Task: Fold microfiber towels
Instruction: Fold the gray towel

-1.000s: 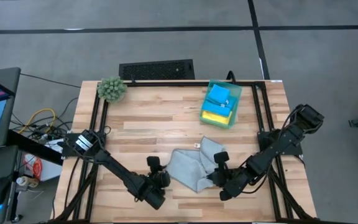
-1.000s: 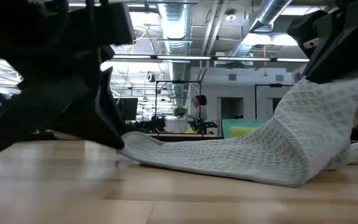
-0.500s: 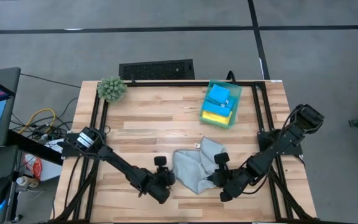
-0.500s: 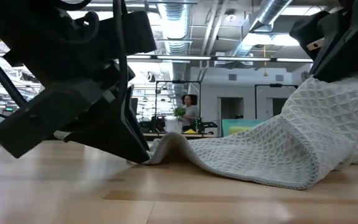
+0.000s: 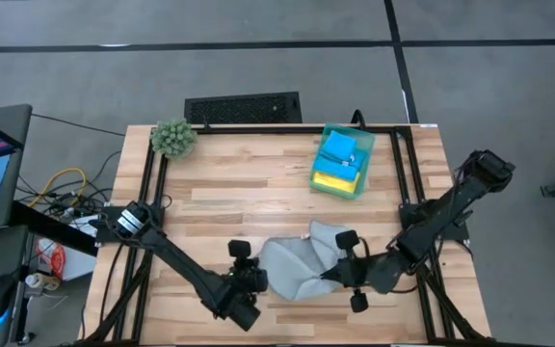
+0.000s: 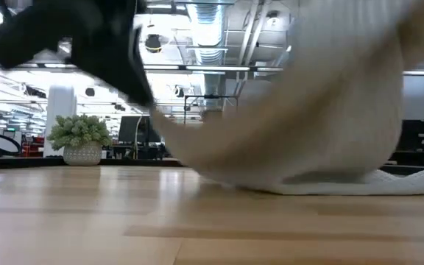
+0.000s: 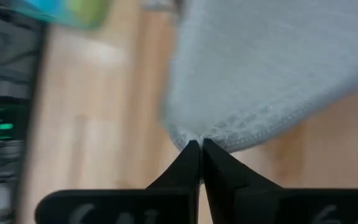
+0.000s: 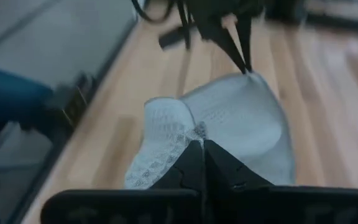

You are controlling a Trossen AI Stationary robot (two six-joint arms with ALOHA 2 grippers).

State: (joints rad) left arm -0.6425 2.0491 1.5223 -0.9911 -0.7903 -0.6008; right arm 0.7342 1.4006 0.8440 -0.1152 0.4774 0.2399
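A pale grey microfiber towel [image 5: 299, 258] lies bunched near the table's front edge, between my two grippers. My left gripper [image 5: 262, 278] is shut on its left corner, and my right gripper [image 5: 331, 273] is shut on its right side. In the low view the towel [image 6: 308, 110] hangs in a sagging curve from both holds, its belly [image 6: 330, 179] resting on the table. Its far part [image 5: 324, 231] lies flat on the wood. Two blue towels [image 5: 339, 147] and a yellow one [image 5: 333, 180] sit folded in the green bin [image 5: 364, 164]. My left gripper pinches the grey towel's hemmed edge at a corner [image 7: 194, 138] between its two fingers. The fingers slant down from the table's left. The corner is lifted off the table and the cloth spreads away from it. My right gripper pinches a gathered edge of the grey towel [image 8: 190, 134] between its two fingers, slanting down from the table's right; one layer or several, I cannot tell. That part is raised, and the cloth falls away below it to the table.
A fuzzy green plant [image 5: 173, 138] stands at the far left corner, and shows in the low view [image 6: 81, 136] too. The green bin stands at the far right. Bare wood [image 5: 229, 193] stretches between them and the towel.
My left gripper has shut on the towel's left corner and lifted it. My right gripper has risen with its hold. The towel's near edge has come off the table and hangs between the grippers; its far part has stayed on the wood.
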